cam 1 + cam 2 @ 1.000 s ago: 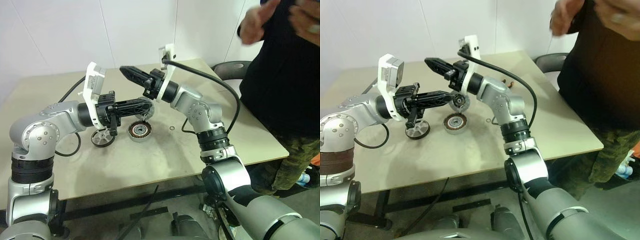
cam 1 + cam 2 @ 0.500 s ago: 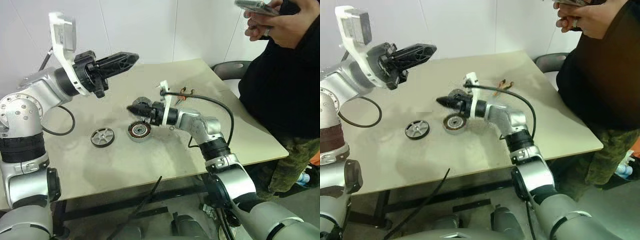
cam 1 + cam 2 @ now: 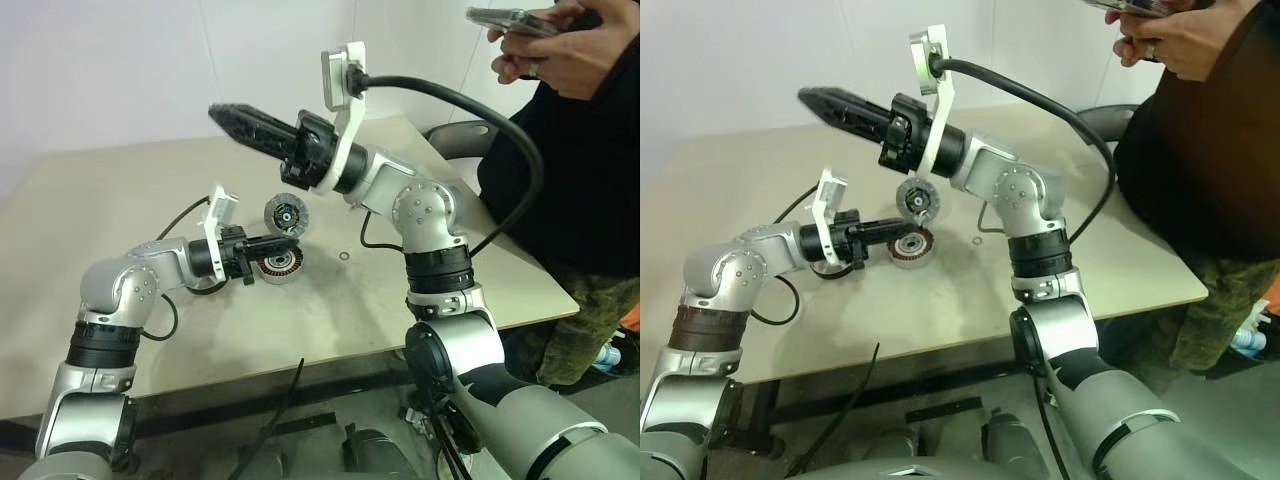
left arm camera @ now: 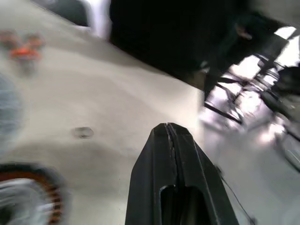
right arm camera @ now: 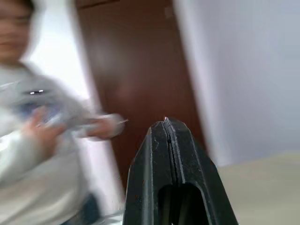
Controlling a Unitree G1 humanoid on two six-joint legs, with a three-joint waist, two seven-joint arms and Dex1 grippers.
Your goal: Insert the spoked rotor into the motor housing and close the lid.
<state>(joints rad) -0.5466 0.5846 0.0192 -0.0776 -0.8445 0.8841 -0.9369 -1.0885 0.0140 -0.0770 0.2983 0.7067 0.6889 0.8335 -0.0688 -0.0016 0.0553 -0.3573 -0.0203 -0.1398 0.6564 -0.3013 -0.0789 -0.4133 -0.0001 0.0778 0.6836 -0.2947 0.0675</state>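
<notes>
The motor housing (image 3: pixel 280 263), a round shell with copper windings, lies flat near the middle of the table (image 3: pixel 120 180). Just behind it, the grey lid (image 3: pixel 285 213) with its dark centre stands tilted up. My left gripper (image 3: pixel 268 245) is shut and empty, held low and level, its tips seen over the housing's far-right rim. In the left wrist view the shut fingertips (image 4: pixel 166 127) point past the housing (image 4: pixel 28 199). My right gripper (image 3: pixel 216 112) is shut and empty, raised high above the table and pointing left. The spoked rotor is hidden behind my left forearm.
A person stands at the table's right side holding a phone (image 3: pixel 510 18). A small washer (image 3: pixel 344 256) lies right of the housing. Orange-handled pliers (image 4: pixel 21 49) rest farther back. A black cable (image 3: pixel 170 220) trails over the table's left half. A chair (image 3: pixel 462 132) is at the back right.
Over the last half second my left gripper dropped from high on the left to just above the housing. My right gripper rose from beside the lid to high above the table.
</notes>
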